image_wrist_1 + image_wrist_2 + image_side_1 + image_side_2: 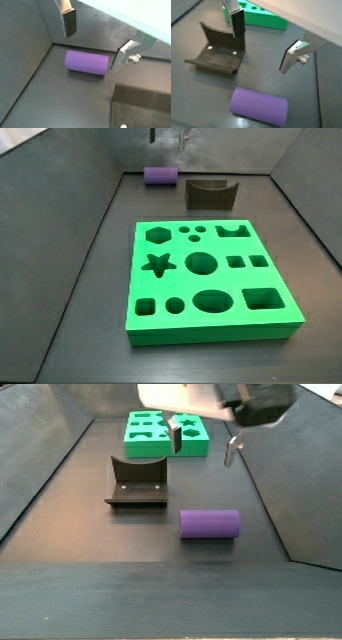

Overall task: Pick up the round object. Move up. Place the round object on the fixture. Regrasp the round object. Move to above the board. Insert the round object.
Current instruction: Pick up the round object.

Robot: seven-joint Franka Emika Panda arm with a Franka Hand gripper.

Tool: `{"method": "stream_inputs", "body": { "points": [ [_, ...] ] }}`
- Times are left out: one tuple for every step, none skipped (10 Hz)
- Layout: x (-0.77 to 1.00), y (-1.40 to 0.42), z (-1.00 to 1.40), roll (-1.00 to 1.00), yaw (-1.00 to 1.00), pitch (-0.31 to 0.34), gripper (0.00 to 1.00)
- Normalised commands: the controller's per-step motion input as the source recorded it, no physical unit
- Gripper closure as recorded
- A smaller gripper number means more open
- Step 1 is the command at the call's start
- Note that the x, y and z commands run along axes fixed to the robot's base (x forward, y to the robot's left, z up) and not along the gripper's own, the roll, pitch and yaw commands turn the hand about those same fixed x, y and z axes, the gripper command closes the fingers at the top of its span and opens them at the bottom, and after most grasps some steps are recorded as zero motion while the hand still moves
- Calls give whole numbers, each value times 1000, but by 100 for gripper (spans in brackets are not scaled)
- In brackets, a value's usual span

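Your gripper [264, 41] hung in the air above the floor with its jaws spread wide and nothing between the fingers [69, 22]. The purple cylinder [210, 524] lay on its side on the dark floor [80, 524], clear of the fingers in both wrist views. In a side view it sat just beside the fixture [138, 481], not touching it. The green board [207, 279] lay flat, well apart from the cylinder, with the fixture between them, and its holes were unfilled.
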Motion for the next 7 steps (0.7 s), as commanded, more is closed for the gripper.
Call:
{"method": "stream_inputs", "body": {
  "points": [
    [0, 0, -209, 0, -1000, -3, 0],
    [0, 0, -200, 0, -1000, -13, 0],
    [0, 0, -203, 0, -1000, -13, 0],
    [0, 0, -206, 0, -1000, -10, 0],
    [-54, 14, -254, 0, -963, -33, 0],
    [0, 66, -14, 0, -477, 0, 0],
    [0, 0, -231, 6, -146, 0, 0]
  ]
}}
